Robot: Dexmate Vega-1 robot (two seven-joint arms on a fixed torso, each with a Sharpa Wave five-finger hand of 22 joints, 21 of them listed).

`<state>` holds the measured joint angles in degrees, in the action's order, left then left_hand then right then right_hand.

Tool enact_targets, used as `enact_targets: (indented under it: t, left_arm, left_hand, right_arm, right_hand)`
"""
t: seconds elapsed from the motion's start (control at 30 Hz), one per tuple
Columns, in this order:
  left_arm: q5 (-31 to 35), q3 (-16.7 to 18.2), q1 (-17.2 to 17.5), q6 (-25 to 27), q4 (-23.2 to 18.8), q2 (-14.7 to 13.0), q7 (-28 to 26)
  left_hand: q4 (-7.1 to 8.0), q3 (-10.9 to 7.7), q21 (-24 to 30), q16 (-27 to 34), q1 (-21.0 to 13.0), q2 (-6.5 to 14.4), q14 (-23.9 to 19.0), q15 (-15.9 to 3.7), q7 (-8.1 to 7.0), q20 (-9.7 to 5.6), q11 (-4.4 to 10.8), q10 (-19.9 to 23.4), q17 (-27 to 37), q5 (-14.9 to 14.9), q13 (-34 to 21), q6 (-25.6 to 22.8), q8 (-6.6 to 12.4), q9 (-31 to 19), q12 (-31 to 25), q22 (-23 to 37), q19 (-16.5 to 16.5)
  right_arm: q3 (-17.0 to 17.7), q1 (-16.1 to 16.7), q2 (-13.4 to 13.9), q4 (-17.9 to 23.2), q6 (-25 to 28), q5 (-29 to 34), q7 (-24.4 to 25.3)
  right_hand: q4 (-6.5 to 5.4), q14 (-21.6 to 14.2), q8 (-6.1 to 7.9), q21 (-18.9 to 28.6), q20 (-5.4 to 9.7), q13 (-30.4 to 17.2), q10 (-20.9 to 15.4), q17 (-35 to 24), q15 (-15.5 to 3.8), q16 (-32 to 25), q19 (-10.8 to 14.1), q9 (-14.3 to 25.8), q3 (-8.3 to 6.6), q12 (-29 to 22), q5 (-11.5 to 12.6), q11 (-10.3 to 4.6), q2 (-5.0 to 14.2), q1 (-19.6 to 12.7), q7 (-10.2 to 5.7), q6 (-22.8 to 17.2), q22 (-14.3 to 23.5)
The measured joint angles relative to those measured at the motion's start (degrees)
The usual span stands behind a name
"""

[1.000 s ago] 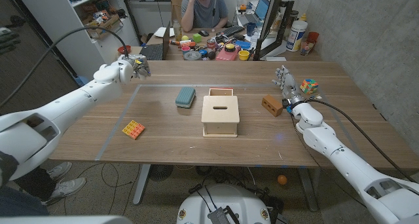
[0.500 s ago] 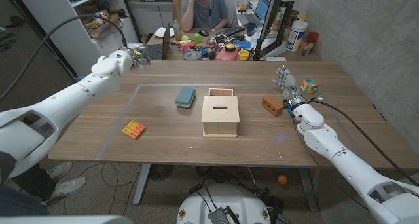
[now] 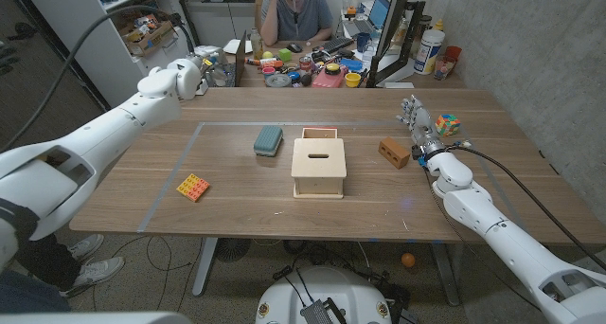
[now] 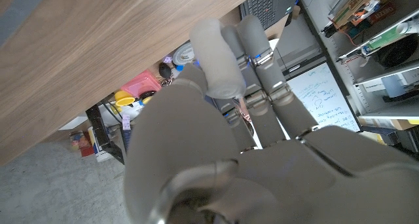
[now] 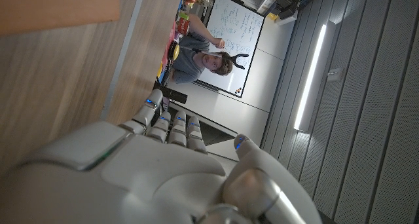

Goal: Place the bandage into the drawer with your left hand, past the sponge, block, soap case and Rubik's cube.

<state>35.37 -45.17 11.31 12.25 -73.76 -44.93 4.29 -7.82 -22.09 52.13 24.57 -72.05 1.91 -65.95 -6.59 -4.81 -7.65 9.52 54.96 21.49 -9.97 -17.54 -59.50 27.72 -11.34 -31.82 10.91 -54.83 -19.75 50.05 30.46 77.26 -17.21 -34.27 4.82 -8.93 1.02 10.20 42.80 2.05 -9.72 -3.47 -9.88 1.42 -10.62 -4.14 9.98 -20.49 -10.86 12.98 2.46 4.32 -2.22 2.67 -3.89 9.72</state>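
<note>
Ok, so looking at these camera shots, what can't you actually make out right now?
- Bandage: the head view has the left robot hand at the table's far left corner, too small to tell whether it holds anything; in the left wrist view its own fingers hide whatever lies between them.
- Drawer: the wooden box in front covers its inside in the head view.

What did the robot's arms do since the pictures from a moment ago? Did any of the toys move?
The left hand moved away from the robot toward the table's far left corner. Whether it holds anything is unclear. The right hand stayed beside the Rubik's cube. The sponge, wooden drawer box, brown block and orange piece did not move.
</note>
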Motion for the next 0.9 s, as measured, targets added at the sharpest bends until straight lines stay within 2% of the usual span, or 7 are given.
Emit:
enact_targets:
  t: [0.07,0.13,0.37,0.9]
  left_arm:
    - [0.0,-0.02,-0.29,0.0,0.21,0.3,0.0]
    - [-0.86,-0.08,-0.64,-2.54,0.28,0.71,0.0]
    - [-1.88,-0.12,-1.4,-6.04,-0.03,1.51,0.33]
    - [-2.35,0.25,-1.38,-11.55,-4.19,1.9,1.49]
  left_hand:
    - [0.0,0.0,0.0,-0.01,0.0,0.0,0.0,0.0,0.0,0.0,0.0,0.0,0.01,0.0,0.0,0.0,0.09,0.0,0.0,0.0,0.0]
    - [0.0,0.0,0.06,-0.06,0.0,0.0,-0.01,0.0,0.0,0.0,0.0,0.0,0.0,0.0,0.0,0.0,0.09,0.0,0.01,0.0,0.0]
    - [0.13,0.13,0.22,-0.1,-0.22,-0.22,-0.29,-0.08,0.0,0.01,0.01,0.0,0.0,0.01,0.0,0.0,0.09,0.01,0.04,0.01,0.0]
    - [0.23,0.23,0.65,-0.43,-0.22,-0.23,-0.36,-0.04,0.08,0.04,-0.09,0.29,0.2,0.01,0.0,-0.71,-0.01,0.02,0.41,0.01,-0.03]
  right_arm:
    - [0.0,0.0,0.0,0.0,-0.06,0.0,0.03]
    - [0.21,0.41,0.25,0.44,-0.14,0.0,0.05]
    - [0.44,0.81,0.47,0.81,-0.52,0.0,0.06]
    - [0.91,1.58,0.57,1.14,-1.94,0.0,0.02]
  right_hand:
    - [0.0,0.0,0.0,0.0,0.0,0.0,0.0,0.0,0.0,0.0,0.0,0.0,0.0,0.0,0.0,0.0,0.0,0.0,0.0,0.0,0.0]
    - [0.0,0.0,0.0,0.0,0.0,0.0,0.0,0.0,0.0,0.0,0.0,0.0,0.0,0.0,0.0,0.0,0.0,0.0,0.0,0.0,0.0]
    - [0.0,0.0,0.0,-0.22,0.0,0.0,0.0,0.0,0.0,0.0,0.0,0.0,0.0,0.0,0.0,0.0,0.0,0.0,0.0,0.0,0.0]
    - [0.0,0.0,0.0,-0.66,0.01,0.0,0.0,0.0,0.0,0.0,0.41,0.0,0.0,0.0,0.0,0.0,0.0,0.0,0.0,0.0,0.0]
